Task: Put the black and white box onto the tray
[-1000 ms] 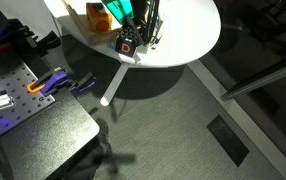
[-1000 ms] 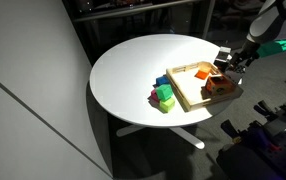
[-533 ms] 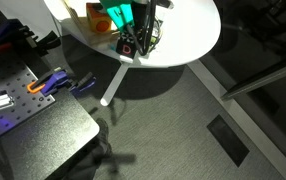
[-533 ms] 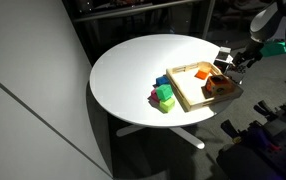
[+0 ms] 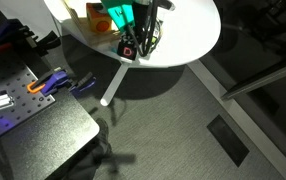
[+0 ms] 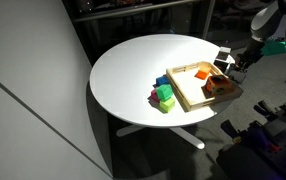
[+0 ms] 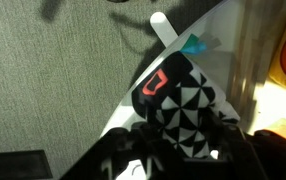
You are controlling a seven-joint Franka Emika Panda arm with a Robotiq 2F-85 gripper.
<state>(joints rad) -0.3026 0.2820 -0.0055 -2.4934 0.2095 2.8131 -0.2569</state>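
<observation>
View at the table edge. My gripper [image 7: 183, 150] stands over the black and white box [image 7: 180, 105], with one dark finger against each of its two sides; the jaws are closed in on the box with no gap showing. The box wears a pattern of black and white triangles, and its one mark is a red letter D, on the face turned toward the floor side in the wrist view. In an exterior view the box [image 5: 128, 46] sits at the rim of the round white table [image 5: 183, 40], under the gripper [image 5: 136, 33]; whether it is off the surface I cannot tell. In an exterior view the box [image 6: 223, 62] lies just beside the far corner of the tray [image 6: 191, 90], outside its rim. The tray holds an orange-brown block [image 6: 219, 86]; green blocks [image 6: 165, 98] stand on the table along its other side
</observation>
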